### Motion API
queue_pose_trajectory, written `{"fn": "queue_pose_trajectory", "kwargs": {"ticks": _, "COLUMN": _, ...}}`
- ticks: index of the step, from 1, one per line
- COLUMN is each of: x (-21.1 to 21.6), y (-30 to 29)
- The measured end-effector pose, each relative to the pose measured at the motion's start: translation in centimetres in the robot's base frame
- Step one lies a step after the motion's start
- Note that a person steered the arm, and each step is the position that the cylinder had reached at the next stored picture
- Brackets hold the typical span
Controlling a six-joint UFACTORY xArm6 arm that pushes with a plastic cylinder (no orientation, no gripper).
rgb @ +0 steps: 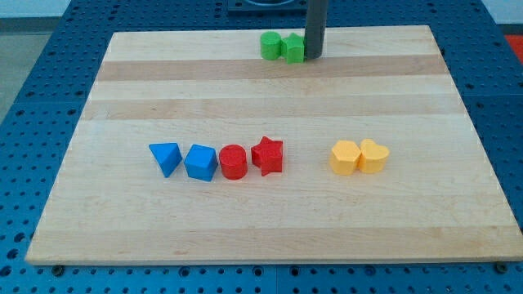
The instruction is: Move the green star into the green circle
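Observation:
Two green blocks sit side by side, touching, near the top edge of the wooden board. The right one, angular, looks like the green star (293,47). The left one, more rounded, looks like the green circle (270,45). The dark rod comes down from the view's top. My tip (314,57) rests on the board against the right side of the green star.
A row lies across the board's middle: blue triangle (166,158), blue cube (201,162), red cylinder (234,161), red star (268,154). To the right are a yellow hexagon (346,157) and a yellow heart (374,155), touching. The board's top edge (368,29) runs just behind the green blocks.

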State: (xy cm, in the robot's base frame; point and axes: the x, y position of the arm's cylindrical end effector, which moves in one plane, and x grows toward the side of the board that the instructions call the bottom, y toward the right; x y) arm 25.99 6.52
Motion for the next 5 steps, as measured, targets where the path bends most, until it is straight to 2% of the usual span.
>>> {"fn": "queue_pose_trajectory", "kwargs": {"ticks": 2, "x": 0.6, "y": -0.2}}
{"fn": "queue_pose_trajectory", "kwargs": {"ticks": 4, "x": 5.8, "y": 2.2}}
{"fn": "queue_pose_trajectory", "kwargs": {"ticks": 5, "x": 6.2, "y": -0.2}}
